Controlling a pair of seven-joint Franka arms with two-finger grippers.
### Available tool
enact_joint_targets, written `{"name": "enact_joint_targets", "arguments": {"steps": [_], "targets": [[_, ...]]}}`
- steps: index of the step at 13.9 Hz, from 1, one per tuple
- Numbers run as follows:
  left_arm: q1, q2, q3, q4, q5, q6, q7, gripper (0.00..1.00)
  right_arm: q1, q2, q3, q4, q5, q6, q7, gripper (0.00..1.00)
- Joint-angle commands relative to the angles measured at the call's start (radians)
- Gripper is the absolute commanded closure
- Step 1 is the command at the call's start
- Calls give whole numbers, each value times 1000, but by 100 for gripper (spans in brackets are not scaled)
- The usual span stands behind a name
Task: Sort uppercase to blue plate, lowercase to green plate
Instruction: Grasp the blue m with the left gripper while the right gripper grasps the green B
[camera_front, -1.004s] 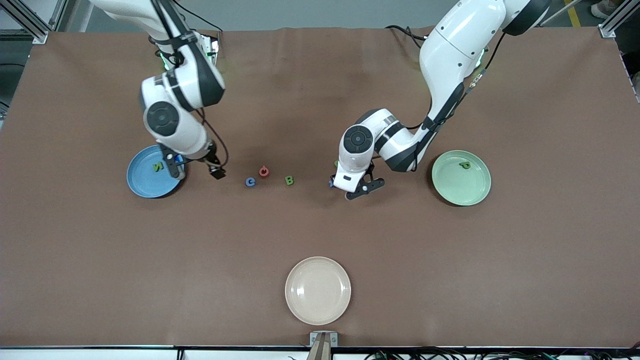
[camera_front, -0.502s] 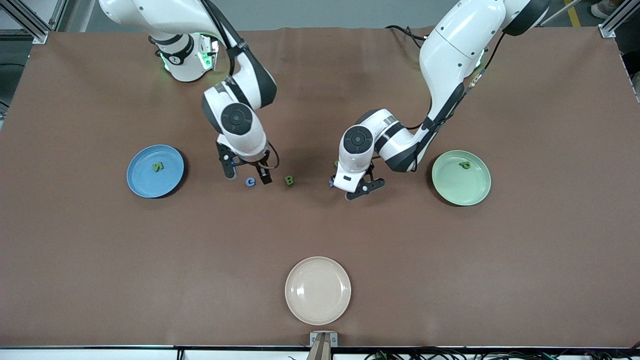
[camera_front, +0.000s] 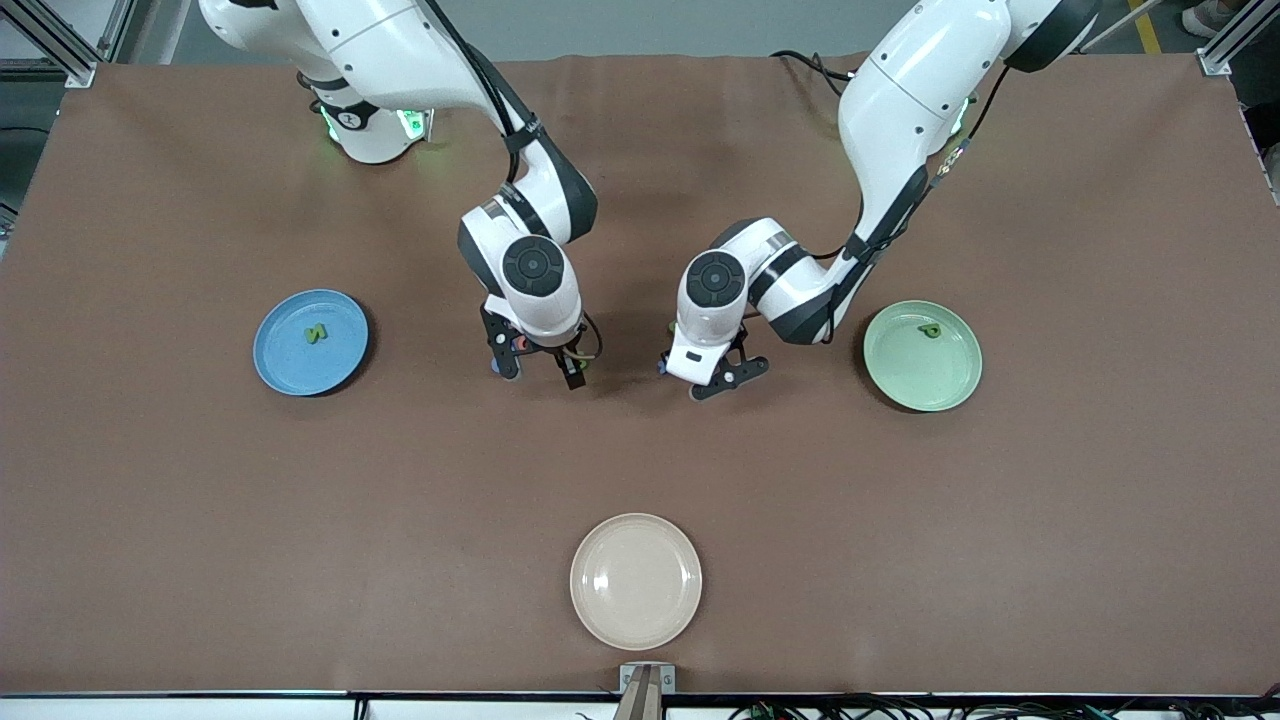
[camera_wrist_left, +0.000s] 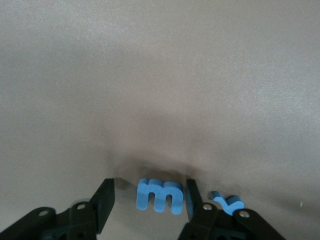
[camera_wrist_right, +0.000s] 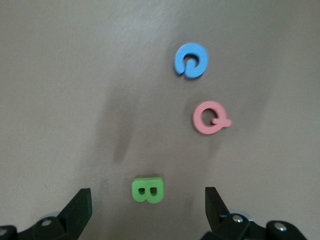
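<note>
My left gripper (camera_wrist_left: 150, 192) is down at the table with the blue m (camera_wrist_left: 160, 196) between its open jaws; one finger touches the m, the other stands a little off. A blue x (camera_wrist_left: 227, 204) lies just outside the finger touching the m. My right gripper (camera_wrist_right: 147, 200) hangs wide open over the green B (camera_wrist_right: 147, 189), with the red Q (camera_wrist_right: 210, 118) and blue G (camera_wrist_right: 190, 60) lying close by. The blue plate (camera_front: 290, 365) holds a green N (camera_front: 316, 334). The green plate (camera_front: 915, 385) holds a green p (camera_front: 930, 330). In the front view the two hands cover most of the loose letters.
A cream plate (camera_front: 636, 580) sits near the table's front edge, nearer to the front camera than both hands. The two hands are close together at mid-table, the right gripper (camera_front: 540, 372) toward the blue plate, the left gripper (camera_front: 697, 380) toward the green plate.
The right arm has swung from beside the blue plate to over the G, Q and B, staying open. The left gripper's jaws have narrowed around the m; that arm has not shifted.
</note>
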Motion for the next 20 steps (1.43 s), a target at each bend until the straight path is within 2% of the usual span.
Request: {"name": "enact_joint_targets", "arguments": {"steps": [1,3,5,9,13,17,20], "targets": [[-5,21,0,14,7,2,-5,38,20,45,-10,30,5,38,-7,0],[-5,22,0,13,7,24,-5,38,28,57,-10,25,-1,69,-20,0],[-5,22,0,10,7,44,-5,44,34,68,-10,22,-3,87,-32,0],[-5,21,0,7,7,44,-6,69,34,77,-10,10,-3,112,-47,1],[5,6,-2,-15,7,42,1,86,34,87,-10,8,3,116,-58,12],[71,-143,-20,-137,9,41,93,90,34,87,-7,8,8,116,-57,36],[198,-240,-99,-234,9,30,185,90,34,87,-2,2,10,116,-57,59]]}}
